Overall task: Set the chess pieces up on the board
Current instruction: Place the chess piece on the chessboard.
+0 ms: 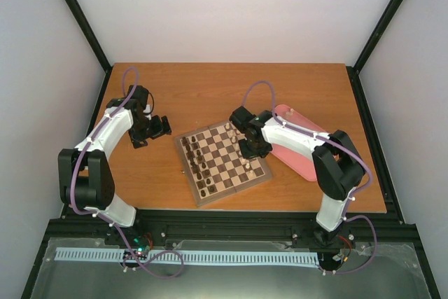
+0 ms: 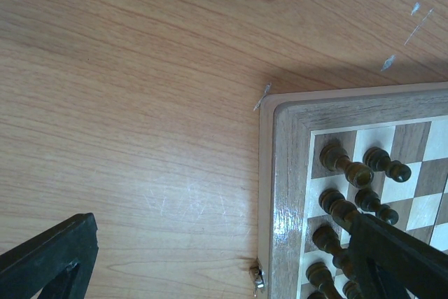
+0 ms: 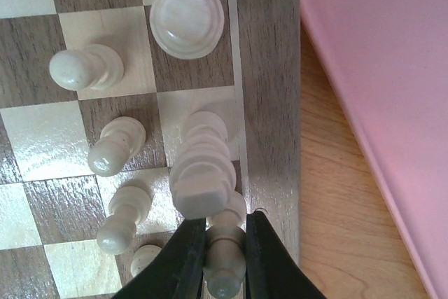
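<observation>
The dark pieces (image 2: 346, 166) are lined up along the board's (image 1: 231, 197) left side. A good many pale pieces (image 3: 187, 19) are stood in two rows along the side nearest the tray (image 1: 295, 159). One pale piece (image 3: 225, 253) is clamped by the right gripper (image 3: 224, 232) over the board's outer row, apparently not yet let go. The left gripper (image 1: 150, 129) is held spread and empty beside the board's dark-side corner. Only one pale piece is seen in the tray (partly hidden by the arm), so little seems left.
</observation>
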{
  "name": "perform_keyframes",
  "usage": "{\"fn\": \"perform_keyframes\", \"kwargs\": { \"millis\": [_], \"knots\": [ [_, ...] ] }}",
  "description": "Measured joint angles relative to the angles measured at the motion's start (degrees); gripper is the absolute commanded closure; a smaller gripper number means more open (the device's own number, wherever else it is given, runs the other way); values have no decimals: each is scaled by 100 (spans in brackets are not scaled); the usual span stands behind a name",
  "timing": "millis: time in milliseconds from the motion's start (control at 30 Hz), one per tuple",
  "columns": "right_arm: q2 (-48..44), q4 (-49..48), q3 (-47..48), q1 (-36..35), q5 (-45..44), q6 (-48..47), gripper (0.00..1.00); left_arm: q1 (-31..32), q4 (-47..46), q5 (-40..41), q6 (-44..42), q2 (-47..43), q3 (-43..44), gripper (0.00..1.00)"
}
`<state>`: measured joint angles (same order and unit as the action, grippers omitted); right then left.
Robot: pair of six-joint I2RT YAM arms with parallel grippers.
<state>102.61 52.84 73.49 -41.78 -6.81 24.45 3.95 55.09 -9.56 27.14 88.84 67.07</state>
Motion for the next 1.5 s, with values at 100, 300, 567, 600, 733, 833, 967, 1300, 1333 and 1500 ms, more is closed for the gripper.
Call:
{"fn": "perform_keyframes", "kwargs": {
  "millis": [100,300,567,600,733,833,967,1300,1333,1500],
  "knots": [
    [31,-7,24,0,11,-2,95,0,0,4,0,0,0,0],
    [122,-55,85,-2,37,-46,95,0,0,13,-2,0,0,0],
    [181,-94,149,-17,37,-72,95,0,2,13,-4,0,0,0],
    [181,-94,157,-24,37,-83,95,0,2,13,-7,0,0,0],
    [184,-79,157,-52,39,-90,95,0,2,13,-9,0,0,0],
    [181,-52,157,-76,39,-90,95,0,2,13,-15,0,0,0],
    [181,-4,155,-103,33,-87,95,0,0,13,-20,0,-2,0],
    [181,9,155,-107,33,-87,79,0,0,13,-20,0,-11,0],
    [181,11,155,-107,35,-90,77,0,0,13,-20,0,-11,0],
    [181,15,155,-107,33,-90,69,0,0,13,-20,0,-17,0]
  ]
}}
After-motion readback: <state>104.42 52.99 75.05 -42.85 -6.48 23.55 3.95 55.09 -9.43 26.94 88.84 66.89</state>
